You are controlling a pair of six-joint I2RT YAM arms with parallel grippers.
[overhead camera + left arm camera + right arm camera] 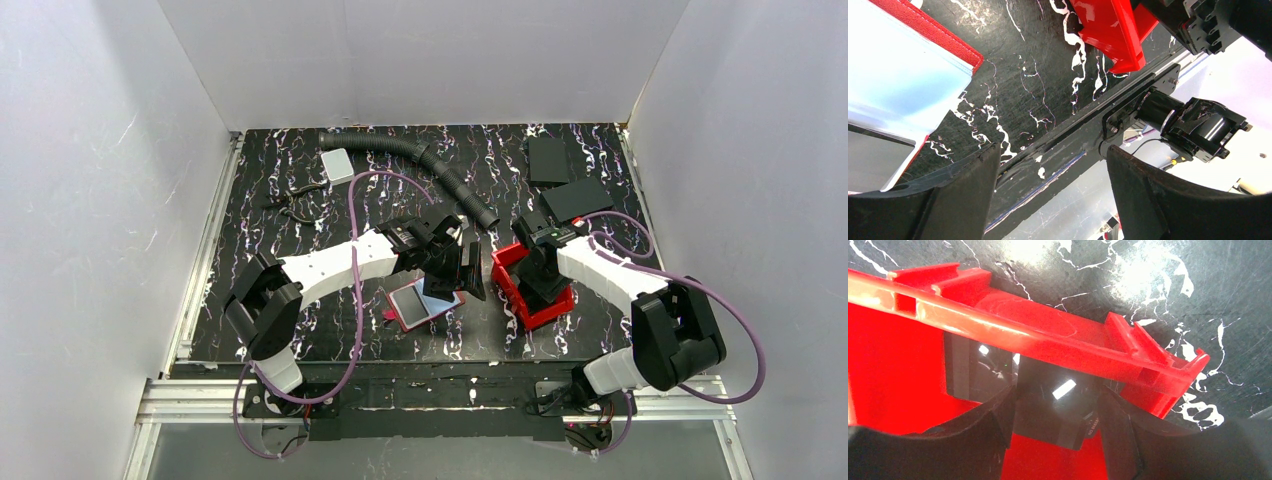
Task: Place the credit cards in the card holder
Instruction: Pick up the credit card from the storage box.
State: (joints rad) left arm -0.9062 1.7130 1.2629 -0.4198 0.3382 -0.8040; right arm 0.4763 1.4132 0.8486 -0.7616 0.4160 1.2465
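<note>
Red card holder [401, 319] (flat); left pincer [1053, 167] wide, right pincer [1057, 397] unclear.

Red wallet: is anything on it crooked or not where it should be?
No. The pale blue part of the open red wallet is its own inner page, and no card lies loose on it. A small white box lies far off by the black hose.

The top view looks down from behind both arms [330, 262]. Each wrist view peers closely past its fingers [948, 200]; all share the red bin [548, 305].
</note>
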